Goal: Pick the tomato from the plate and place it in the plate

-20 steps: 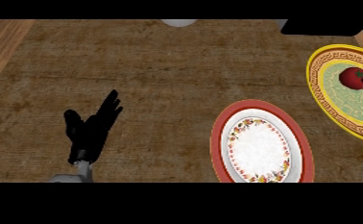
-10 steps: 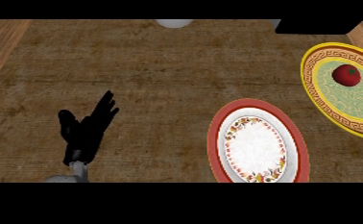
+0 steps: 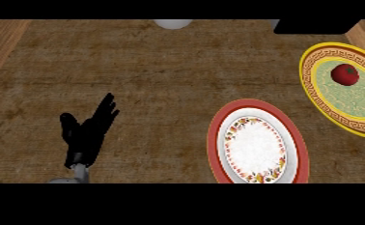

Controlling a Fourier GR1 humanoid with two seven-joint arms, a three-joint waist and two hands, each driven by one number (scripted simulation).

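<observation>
Fingers (image 3: 107, 108) of the left hand (image 3: 87, 134) stand straight and slightly spread, thumb apart to one side, holding and touching nothing; that hand rests well left of the red-rimmed plate (image 3: 217, 137), and the tomato lies far from it, up and to the right. Beneath everything spreads the brown wooden counter (image 3: 157, 69). On it the red-rimmed plate with a flowered band and white centre sits low. Up and right of it, close but apart, lies the yellow plate (image 3: 314, 98) with a pale green centre, cut by the view's edge. The tomato (image 3: 345, 74) sits on that green centre.
</observation>
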